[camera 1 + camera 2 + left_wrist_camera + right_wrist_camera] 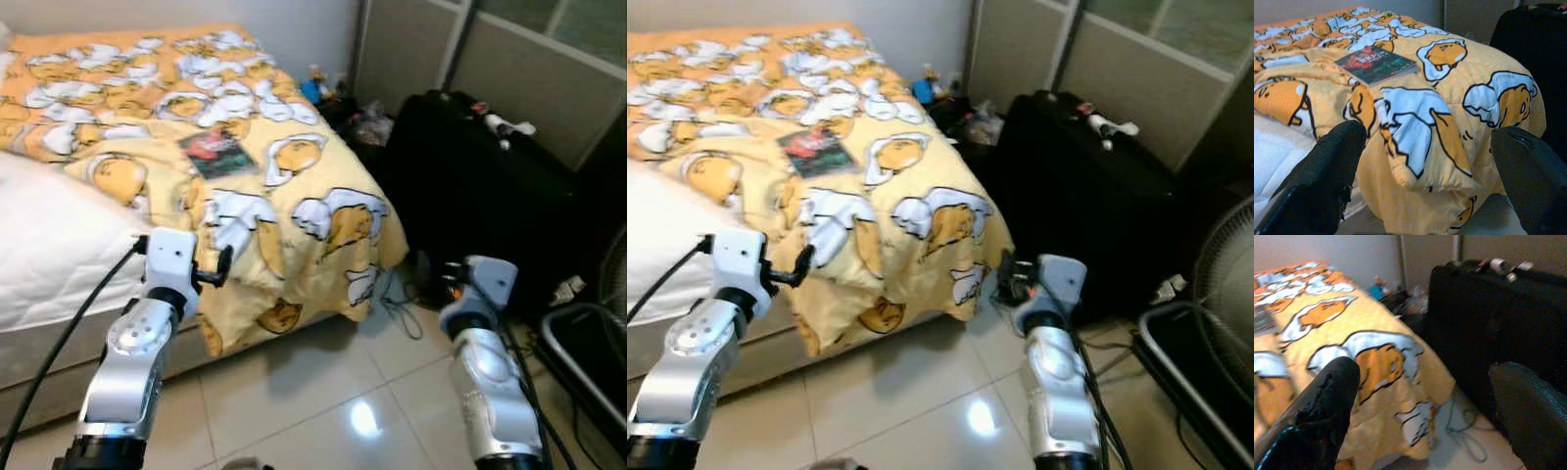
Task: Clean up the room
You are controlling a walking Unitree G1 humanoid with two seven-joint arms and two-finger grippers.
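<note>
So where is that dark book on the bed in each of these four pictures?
Left eye view: book, upper middle, on the yellow blanket.
Right eye view: book, upper left.
Left wrist view: book, upper middle.
Right wrist view: sliver at left edge.
Shared landmark: the yellow blanket.

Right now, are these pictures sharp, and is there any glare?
Left eye view: soft overall, with a bright glare spot on the floor tiles. Left wrist view: the book on the blanket is fairly crisp, the near black fingers blurred. Right wrist view: dimmer, the suitcase nearly featureless.
</note>
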